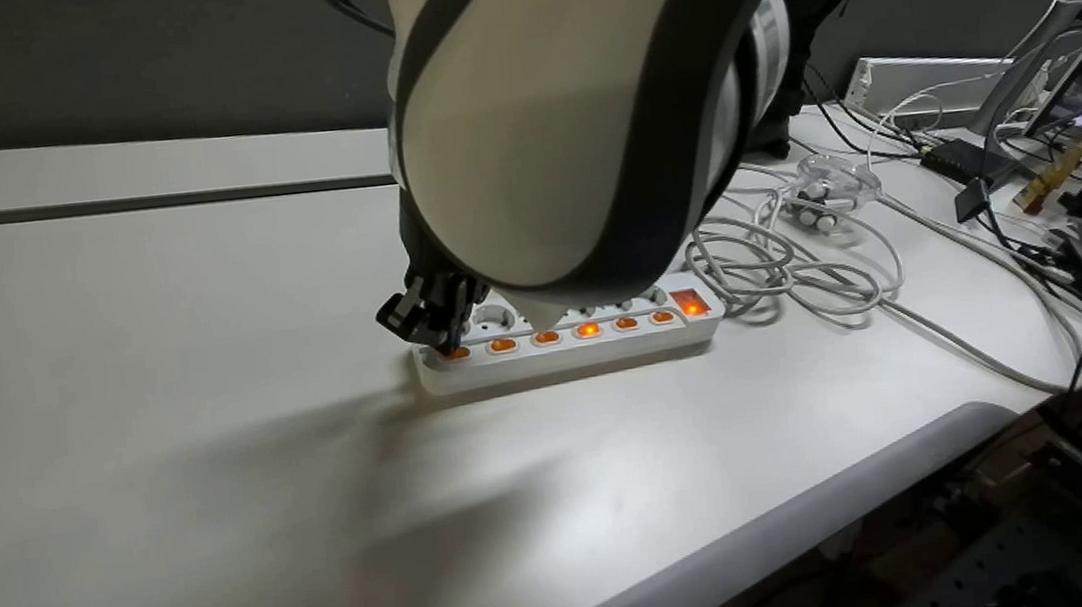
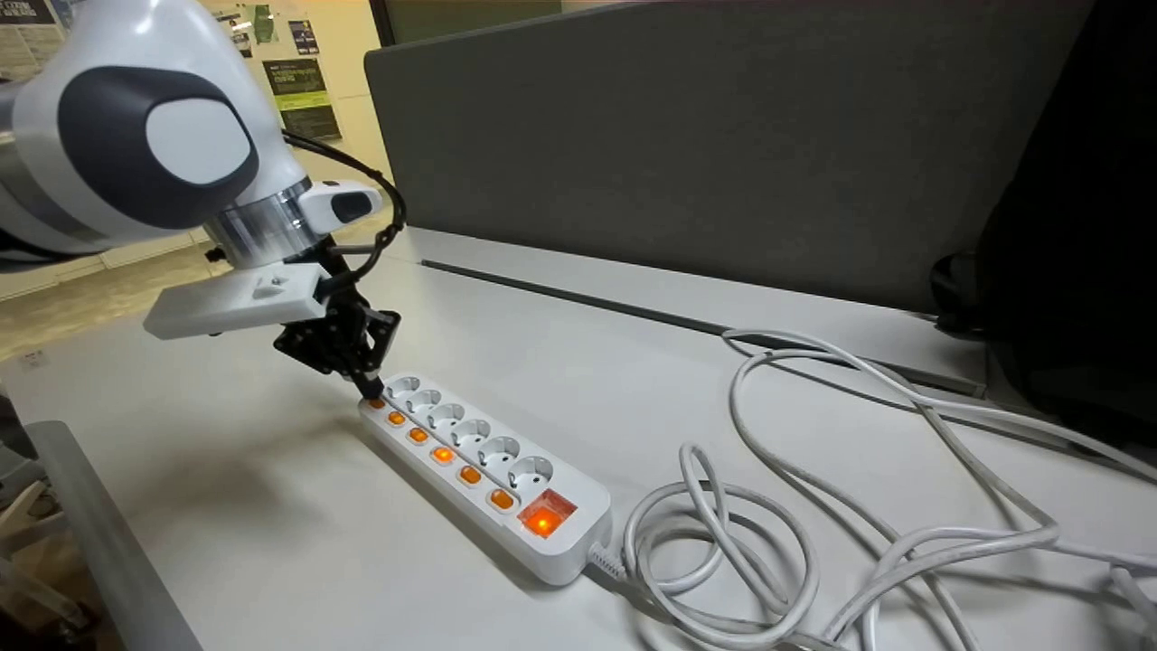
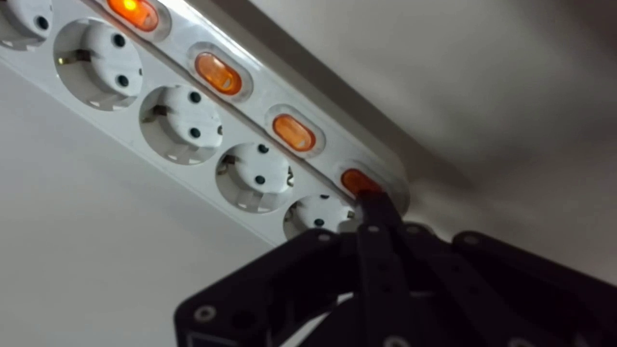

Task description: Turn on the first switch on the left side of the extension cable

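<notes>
A white extension cable strip (image 1: 567, 361) with several sockets and orange switches lies on the table; it also shows in an exterior view (image 2: 456, 465). Its end switch, farthest from the cord, shows in both exterior views (image 1: 456, 354) (image 2: 377, 403) and looks unlit in the wrist view (image 3: 357, 180). My gripper (image 3: 373, 200) is shut and empty, its fingertips together. The tips overlap the near part of that end switch; contact pressure cannot be told. The gripper also shows in both exterior views (image 1: 448, 347) (image 2: 371, 391). A middle switch (image 1: 588, 330) and the large main switch (image 1: 691, 304) glow.
The strip's coiled white cord (image 1: 768, 264) lies beyond its main-switch end, also in an exterior view (image 2: 723, 579). A clear plastic object (image 1: 831, 188) sits by the cord. A dark partition (image 2: 678, 145) stands behind the table. The table's grey front edge (image 1: 776, 530) runs along the near side.
</notes>
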Motion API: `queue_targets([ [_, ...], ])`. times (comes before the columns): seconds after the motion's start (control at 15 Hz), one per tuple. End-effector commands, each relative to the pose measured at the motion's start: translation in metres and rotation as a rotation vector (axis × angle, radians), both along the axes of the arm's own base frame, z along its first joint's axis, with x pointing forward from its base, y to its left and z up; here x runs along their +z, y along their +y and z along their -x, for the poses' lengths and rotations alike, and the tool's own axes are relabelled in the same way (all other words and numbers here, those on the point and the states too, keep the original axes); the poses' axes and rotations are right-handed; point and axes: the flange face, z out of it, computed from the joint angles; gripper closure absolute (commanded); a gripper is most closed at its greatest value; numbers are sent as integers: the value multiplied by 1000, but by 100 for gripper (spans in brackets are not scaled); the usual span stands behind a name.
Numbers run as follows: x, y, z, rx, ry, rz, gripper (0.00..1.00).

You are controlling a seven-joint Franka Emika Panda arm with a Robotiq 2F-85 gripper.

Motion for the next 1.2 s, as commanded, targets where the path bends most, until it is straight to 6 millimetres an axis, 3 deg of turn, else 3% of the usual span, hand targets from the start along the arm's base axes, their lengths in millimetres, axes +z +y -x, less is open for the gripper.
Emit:
queue_targets([
  [0.0,-4,3,0,-25,-15,-15,100],
  [0.6,-5,-3,3,-22,-35,-15,100],
  [1.13,-21,-29,34,-14,-187,-37,100],
])
